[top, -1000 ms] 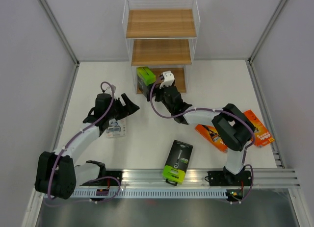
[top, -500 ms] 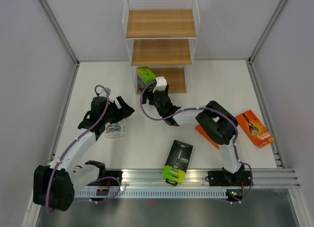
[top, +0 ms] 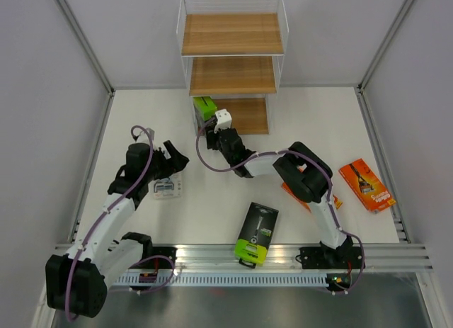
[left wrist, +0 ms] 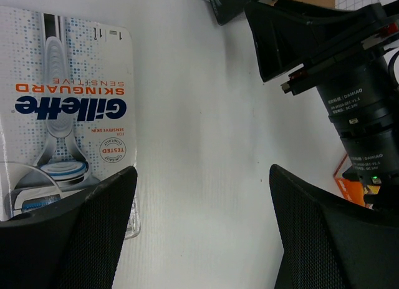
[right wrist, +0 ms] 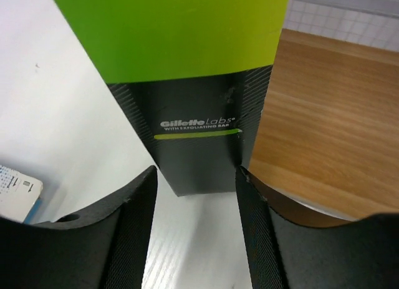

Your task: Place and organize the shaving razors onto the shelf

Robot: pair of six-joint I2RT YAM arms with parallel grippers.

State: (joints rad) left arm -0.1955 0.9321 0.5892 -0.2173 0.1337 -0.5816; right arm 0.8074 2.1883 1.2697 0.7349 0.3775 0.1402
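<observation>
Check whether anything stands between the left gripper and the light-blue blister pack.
Nothing visible does. The open left gripper hangs over the blister pack, which lies flat, partly under one finger, off-centre from the gap.

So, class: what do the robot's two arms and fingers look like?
The left arm and right arm have white links between black joints, with a lilac cable looping alongside each. The fingers are broad, black and finely textured. A motor bears DAMIAO lettering.
</observation>
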